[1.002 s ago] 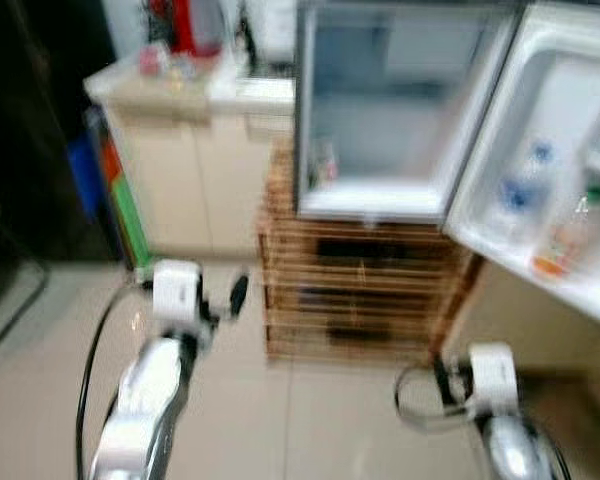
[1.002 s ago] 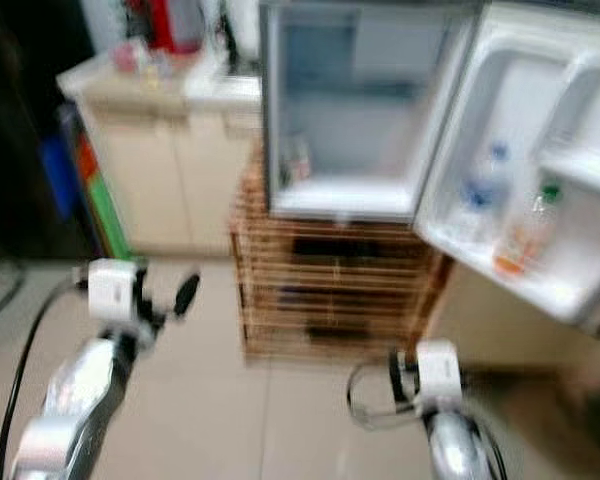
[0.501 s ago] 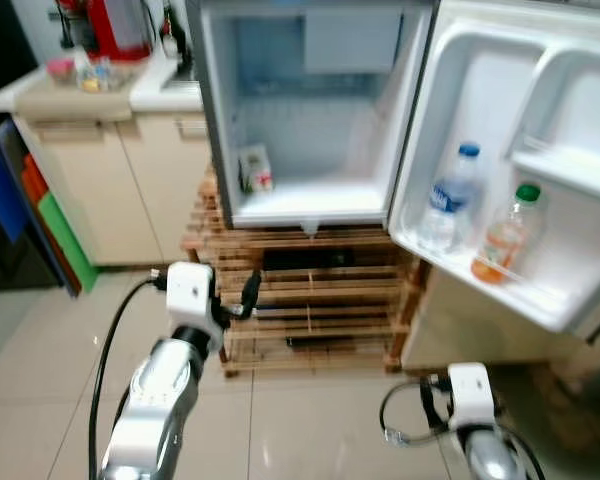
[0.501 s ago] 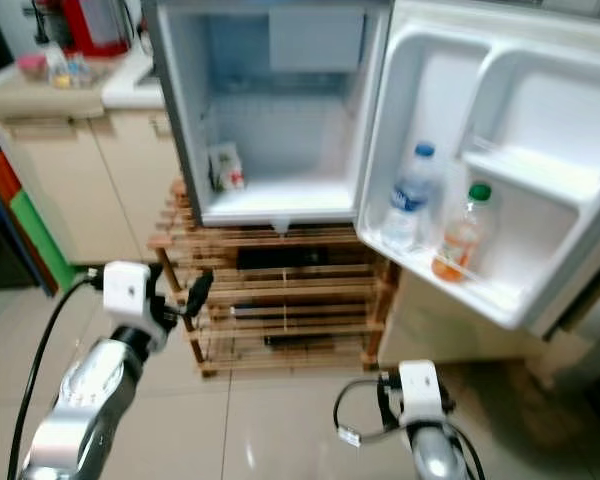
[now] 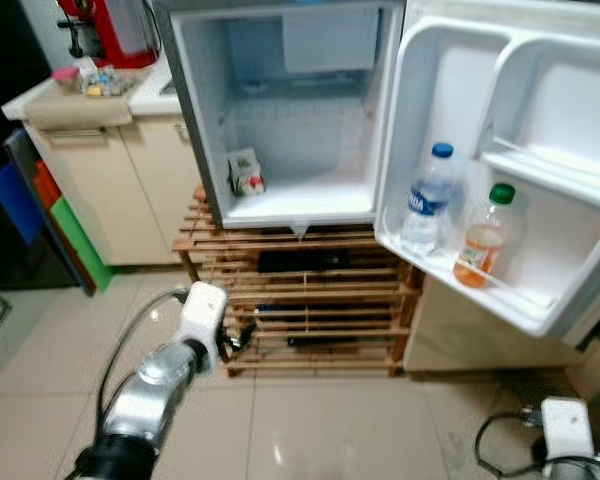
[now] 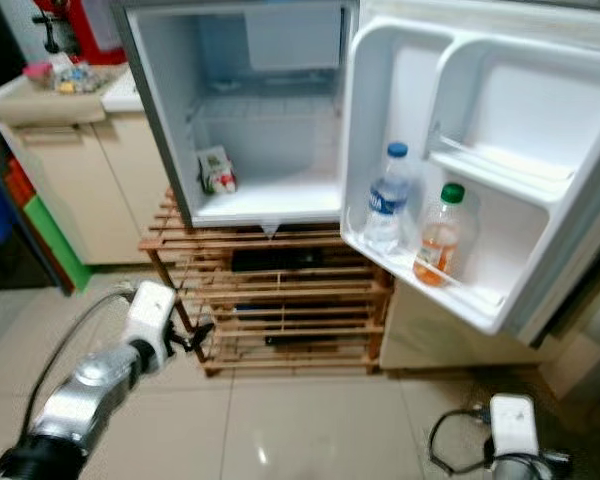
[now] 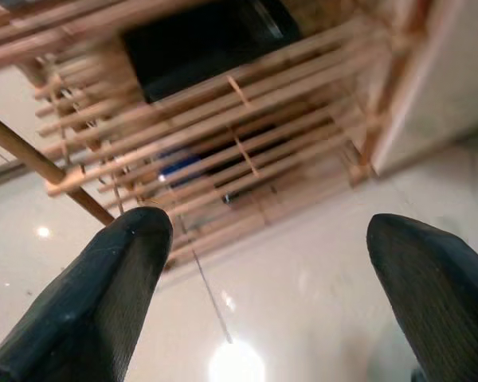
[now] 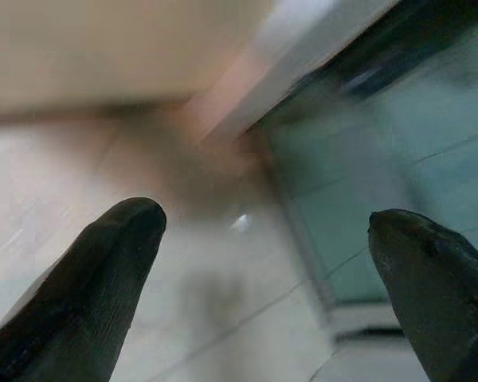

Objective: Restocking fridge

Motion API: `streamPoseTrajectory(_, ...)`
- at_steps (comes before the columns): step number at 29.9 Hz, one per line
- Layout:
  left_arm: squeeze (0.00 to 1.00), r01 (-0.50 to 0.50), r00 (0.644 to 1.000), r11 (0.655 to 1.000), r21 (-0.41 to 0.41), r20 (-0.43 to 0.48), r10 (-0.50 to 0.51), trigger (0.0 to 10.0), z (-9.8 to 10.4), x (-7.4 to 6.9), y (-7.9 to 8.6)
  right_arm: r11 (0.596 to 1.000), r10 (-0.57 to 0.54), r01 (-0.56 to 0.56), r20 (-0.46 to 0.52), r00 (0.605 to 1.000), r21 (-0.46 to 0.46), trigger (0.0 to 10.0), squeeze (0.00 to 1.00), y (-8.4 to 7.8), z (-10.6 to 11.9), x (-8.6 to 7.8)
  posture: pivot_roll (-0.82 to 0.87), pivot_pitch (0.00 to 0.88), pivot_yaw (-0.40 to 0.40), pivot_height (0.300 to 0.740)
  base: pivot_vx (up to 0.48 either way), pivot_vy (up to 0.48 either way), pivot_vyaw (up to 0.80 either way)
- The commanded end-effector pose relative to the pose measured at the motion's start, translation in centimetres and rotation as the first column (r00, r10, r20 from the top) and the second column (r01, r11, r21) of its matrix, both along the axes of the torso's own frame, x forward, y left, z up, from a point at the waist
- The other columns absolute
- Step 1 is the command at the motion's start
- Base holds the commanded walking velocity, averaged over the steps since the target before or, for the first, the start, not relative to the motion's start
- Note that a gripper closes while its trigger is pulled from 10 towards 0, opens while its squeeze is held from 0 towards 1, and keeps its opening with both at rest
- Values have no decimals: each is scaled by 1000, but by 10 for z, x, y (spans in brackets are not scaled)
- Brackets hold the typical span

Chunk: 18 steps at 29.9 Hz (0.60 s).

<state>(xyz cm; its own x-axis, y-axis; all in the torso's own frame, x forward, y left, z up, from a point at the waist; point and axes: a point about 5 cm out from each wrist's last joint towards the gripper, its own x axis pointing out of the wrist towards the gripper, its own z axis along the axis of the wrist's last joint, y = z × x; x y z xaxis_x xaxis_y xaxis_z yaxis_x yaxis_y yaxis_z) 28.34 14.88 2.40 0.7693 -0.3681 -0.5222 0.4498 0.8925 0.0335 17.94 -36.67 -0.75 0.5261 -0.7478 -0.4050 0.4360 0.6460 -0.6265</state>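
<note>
The small fridge [image 5: 300, 110] stands open on a slatted wooden rack [image 5: 310, 300]. A small carton [image 5: 245, 172] sits at the left of its bottom shelf. The open door [image 5: 540, 160] swings to the right and carries a water bottle [image 5: 425, 200] and an orange drink bottle [image 5: 483, 235] in its lower shelf. My left gripper [image 7: 267, 227] hangs low before the rack's left end, open, with nothing between its fingers. My right gripper [image 8: 263, 215] is open over the floor, and its wrist [image 5: 567, 430] hangs at the lower right.
A beige cabinet [image 5: 110, 190] with a red appliance [image 5: 115, 30] on its counter stands left of the fridge. Blue, orange and green boards [image 5: 55, 215] lean against its side. Pale floor tiles [image 5: 330, 420] lie in front of the rack.
The camera has moved closer and steadied, so the picture is sharp. My left gripper has dropped lower in front of the rack. My right wrist has sunk to the lower right corner.
</note>
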Motion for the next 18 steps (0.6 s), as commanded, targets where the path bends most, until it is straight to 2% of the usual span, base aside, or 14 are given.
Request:
streamPoseTrajectory(1,0,0,1000,999,50,-4,1,10000,0,5,6,989,22,5,185,983,-147,10000,0,-30,50,26,-201,0,84,740,0,0,0)
streamPoseTrajectory(2,0,-14,1000,998,66,-10,14,10000,-2,5,8,976,58,-4,241,969,-216,10000,0,-32,68,40,-202,0,83,740,0,0,0)
streamPoseTrajectory(3,0,-14,1000,998,66,-10,14,10000,-2,5,8,976,58,-4,241,969,-216,10000,0,-32,68,40,-202,0,83,740,0,0,0)
streamPoseTrajectory(5,0,-30,999,996,86,-19,31,10000,-4,6,12,951,116,-14,317,941,-308,10000,0,-30,92,59,-203,0,82,740,0,0,0)
streamPoseTrajectory(6,0,-36,999,995,92,-24,39,10000,-5,6,13,935,153,-20,352,923,-355,10000,0,-24,103,70,-203,0,80,740,0,0,0)
streamPoseTrajectory(7,0,-39,999,995,91,-31,42,10000,-6,6,15,916,198,-23,402,894,-400,10000,0,-10,117,84,-202,0,80,740,0,0,0)
streamPoseTrajectory(9,0,-39,999,995,91,-31,42,10000,-6,6,15,916,198,-23,402,894,-400,10000,0,-10,117,84,-202,0,80,740,0,0,0)
streamPoseTrajectory(10,0,-34,999,995,89,-36,38,10000,-7,5,15,918,209,-25,429,879,-397,10000,0,-2,119,90,-202,0,80,740,0,0,0)
streamPoseTrajectory(13,0,-31,999,996,86,-42,35,10000,-9,5,14,921,230,-43,452,862,-387,10000,0,6,121,95,-203,0,83,740,0,0,0)
streamPoseTrajectory(15,0,-30,998,996,84,-54,34,10000,-12,4,14,941,253,-88,506,825,-327,10000,0,19,123,104,-203,0,87,740,0,0,0)
streamPoseTrajectory(16,0,-30,998,996,84,-54,34,10000,-12,4,14,941,253,-88,506,825,-327,10000,0,19,123,104,-203,0,87,740,0,0,0)
streamPoseTrajectory(18,0,-29,997,996,84,-67,34,10000,-14,3,16,951,272,-139,539,797,-275,10000,0,32,125,111,-203,0,89,740,0,0,0)
